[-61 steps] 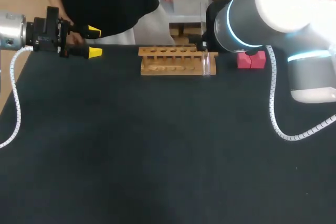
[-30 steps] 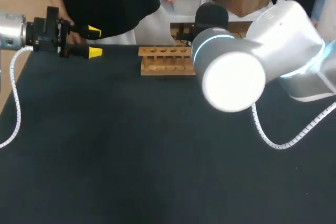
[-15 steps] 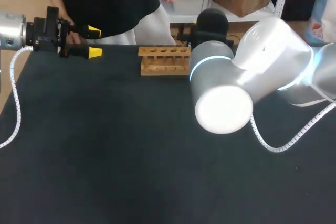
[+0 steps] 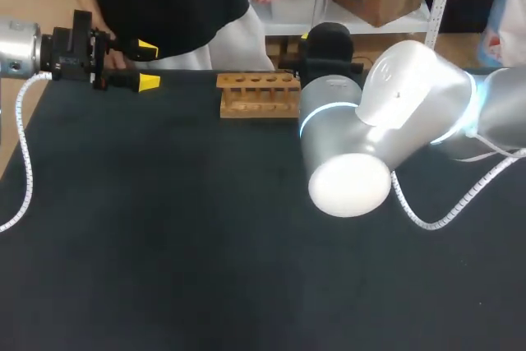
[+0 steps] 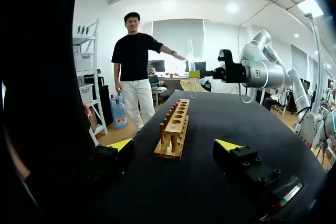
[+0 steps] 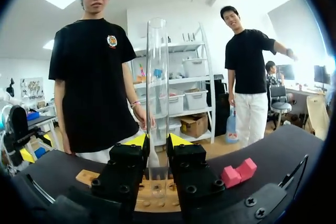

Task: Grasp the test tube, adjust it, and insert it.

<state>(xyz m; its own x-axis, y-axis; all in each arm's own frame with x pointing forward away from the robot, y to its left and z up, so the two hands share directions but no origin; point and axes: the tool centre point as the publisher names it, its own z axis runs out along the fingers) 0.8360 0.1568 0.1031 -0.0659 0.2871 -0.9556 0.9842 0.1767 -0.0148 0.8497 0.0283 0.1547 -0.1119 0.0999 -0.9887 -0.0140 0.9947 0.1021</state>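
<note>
A clear test tube point(image 6: 157, 93) stands upright with my right gripper point(image 6: 157, 141) shut on its lower part. Just below and ahead of it lies the wooden rack point(image 6: 85, 177) with its row of holes. From the left wrist view the same tube point(image 5: 192, 85) hangs above the far end of the rack point(image 5: 175, 127), held by the right gripper point(image 5: 195, 74). In the head view my right arm point(image 4: 370, 129) hides part of its gripper, part of the tube and the right end of the rack point(image 4: 257, 94). My left gripper point(image 4: 149, 63) is open at the table's far left, apart from the rack.
A red block point(image 6: 239, 170) sits on the black table point(image 4: 164, 244) to the right of the rack. A person stands just behind the table's far edge, close to the left gripper and the rack. The near half of the table holds nothing.
My right arm's big links have swung down and left across the head view, now covering the rack's right end and the red block. The left arm has not moved.
</note>
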